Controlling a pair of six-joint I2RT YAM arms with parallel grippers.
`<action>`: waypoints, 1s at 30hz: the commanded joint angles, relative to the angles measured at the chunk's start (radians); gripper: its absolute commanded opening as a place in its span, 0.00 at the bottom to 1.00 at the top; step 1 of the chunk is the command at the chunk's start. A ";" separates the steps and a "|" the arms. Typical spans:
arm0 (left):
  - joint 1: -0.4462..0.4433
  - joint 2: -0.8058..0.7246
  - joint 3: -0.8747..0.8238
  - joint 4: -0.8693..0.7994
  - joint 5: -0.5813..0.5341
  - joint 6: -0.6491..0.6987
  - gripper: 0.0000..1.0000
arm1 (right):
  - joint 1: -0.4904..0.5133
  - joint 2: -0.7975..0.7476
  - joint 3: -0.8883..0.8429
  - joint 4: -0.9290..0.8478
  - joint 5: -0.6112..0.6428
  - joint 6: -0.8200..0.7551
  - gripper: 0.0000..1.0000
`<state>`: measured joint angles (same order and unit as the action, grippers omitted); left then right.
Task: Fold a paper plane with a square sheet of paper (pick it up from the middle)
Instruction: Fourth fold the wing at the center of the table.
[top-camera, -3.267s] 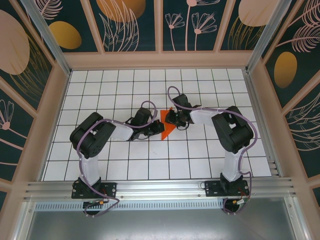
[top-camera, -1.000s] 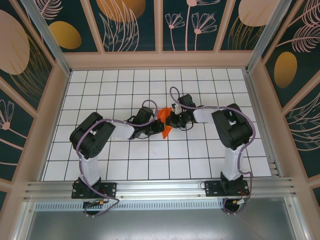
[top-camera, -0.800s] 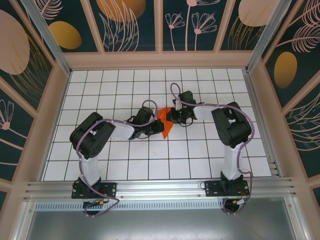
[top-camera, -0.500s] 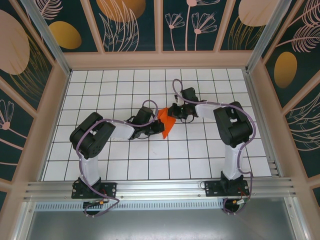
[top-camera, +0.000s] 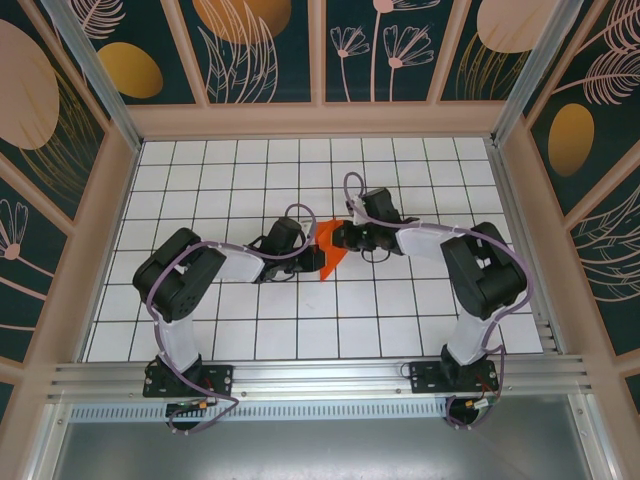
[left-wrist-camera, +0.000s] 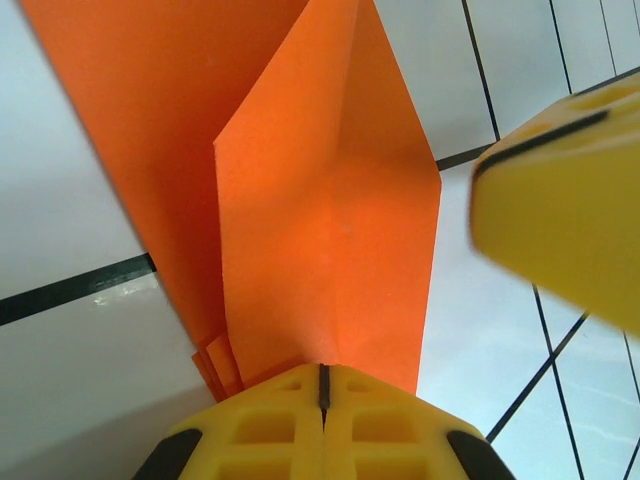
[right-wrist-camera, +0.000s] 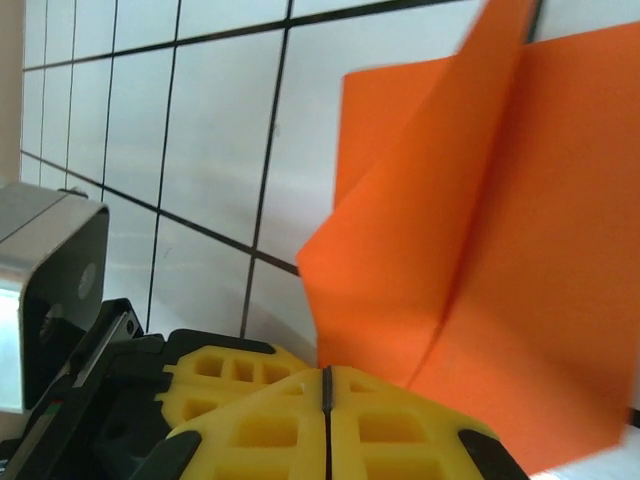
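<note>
Top external view: both arms reach inward and meet near the middle of the white-gridded tabletop (top-camera: 200, 180), with the orange sheet of paper (top-camera: 328, 256) between them, pinched only by the left. It is a small creased wedge, no flat square. Left wrist view: left fingers (left-wrist-camera: 390, 440) pressed together, seam closed, clamped on the near end of the paper, where several stacked layer edges show just left of the pads. From that pinch a folded panel rises away with a soft ridge down its length, and a wider orange layer lies behind it. Judgement: this grip serves as the anchor, holding the layers stacked so they do not slide while the other arm works. Blurred yellow block (left-wrist-camera: 560, 190) at the right edge, close by; probably the other arm's fingers, not certain. Right wrist view: right fingers (right-wrist-camera: 400, 440) likewise together but holding nothing, just clear of the paper. One flap stands up at an angle off a crease; the rest spreads to the right over the tiles. Judgement: right side is placed to swing or press that flap over along the crease. Whether the paper touches the tabletop or hangs just above it, cannot tell. Task reading: mid-fold, some creases in, no pointed dart shape yet. Risk: a tight pinch on thin paper could tear it or skew the crease if the left arm pulls away.
</note>
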<state>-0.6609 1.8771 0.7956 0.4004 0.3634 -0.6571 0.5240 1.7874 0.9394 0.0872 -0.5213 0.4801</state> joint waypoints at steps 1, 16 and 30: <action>0.009 0.024 -0.067 -0.225 -0.012 0.040 0.00 | 0.018 0.065 0.035 0.047 0.006 0.015 0.09; 0.009 0.028 -0.073 -0.248 -0.013 0.029 0.00 | -0.039 0.229 0.175 0.028 0.035 -0.009 0.08; 0.008 0.021 -0.086 -0.249 -0.009 0.030 0.00 | -0.093 0.321 0.343 -0.108 0.134 -0.052 0.08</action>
<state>-0.6598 1.8668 0.7803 0.4011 0.3630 -0.6464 0.4438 2.0789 1.2316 0.0326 -0.4706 0.4587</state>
